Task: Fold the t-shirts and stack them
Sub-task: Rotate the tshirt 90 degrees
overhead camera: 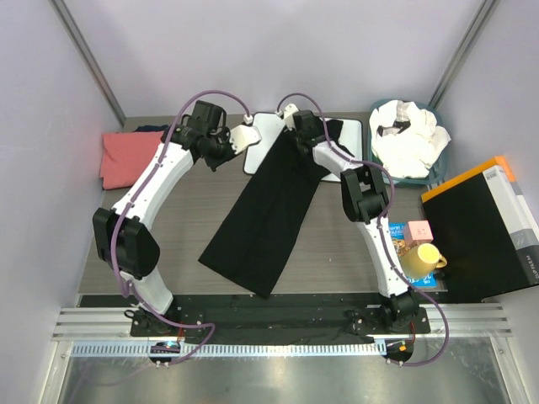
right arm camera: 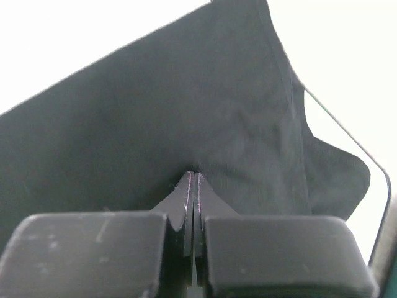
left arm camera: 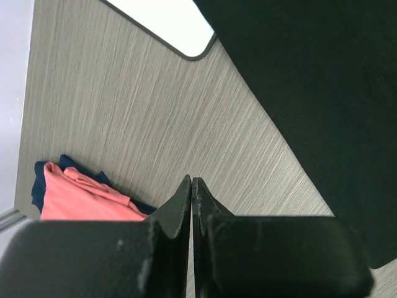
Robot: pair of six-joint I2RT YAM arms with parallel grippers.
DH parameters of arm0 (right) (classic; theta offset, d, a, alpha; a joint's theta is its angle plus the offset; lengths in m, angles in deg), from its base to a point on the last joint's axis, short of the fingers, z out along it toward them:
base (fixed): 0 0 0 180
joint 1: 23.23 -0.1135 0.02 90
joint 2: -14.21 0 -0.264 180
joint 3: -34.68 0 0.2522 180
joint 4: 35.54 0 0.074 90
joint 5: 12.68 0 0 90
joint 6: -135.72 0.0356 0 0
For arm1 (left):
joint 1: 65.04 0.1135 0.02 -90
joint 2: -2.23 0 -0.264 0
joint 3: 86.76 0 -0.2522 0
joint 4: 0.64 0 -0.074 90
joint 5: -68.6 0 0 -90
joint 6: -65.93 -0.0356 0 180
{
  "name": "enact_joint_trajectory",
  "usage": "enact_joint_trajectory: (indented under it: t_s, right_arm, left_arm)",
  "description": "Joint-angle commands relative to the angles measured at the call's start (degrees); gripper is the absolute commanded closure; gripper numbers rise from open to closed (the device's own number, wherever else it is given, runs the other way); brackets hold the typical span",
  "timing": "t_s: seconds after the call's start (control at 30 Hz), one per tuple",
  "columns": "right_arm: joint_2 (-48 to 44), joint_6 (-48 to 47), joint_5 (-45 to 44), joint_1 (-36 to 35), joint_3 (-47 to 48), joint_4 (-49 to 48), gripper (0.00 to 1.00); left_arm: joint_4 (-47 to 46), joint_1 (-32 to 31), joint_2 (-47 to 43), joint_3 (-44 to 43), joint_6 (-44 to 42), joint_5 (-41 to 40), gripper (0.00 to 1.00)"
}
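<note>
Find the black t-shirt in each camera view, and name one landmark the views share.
Top external: black t-shirt lies diagonally at the centre.
Left wrist: black t-shirt fills the upper right.
Right wrist: black t-shirt fills most of the picture.
Shared landmark: the white board, under the shirt's far end.

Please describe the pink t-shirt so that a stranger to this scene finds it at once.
On the grey table, look to the far left corner. The coral-pink t-shirt lies there on a dark blue cloth. It is the only pink cloth: the black t-shirt spreads mid-table, the white ones fill a basket far right.
</note>
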Motion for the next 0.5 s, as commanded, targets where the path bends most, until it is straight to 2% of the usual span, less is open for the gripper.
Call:
enact_joint_trajectory:
  t_s: [0.0,0.47]
  right_arm:
    - [3.15,0.60,0.39,-0.57,8.82,1.09,0.99]
    - [7.46,-1.42,10.77,-2.33,11.90,3.12,0.99]
  left_arm:
    - [0.02,-0.15,-0.92,-0.57,-0.31,-2.18,1.00]
    - [0.81,0.29,4.71,-8.04,-2.33,-6.22,1.00]
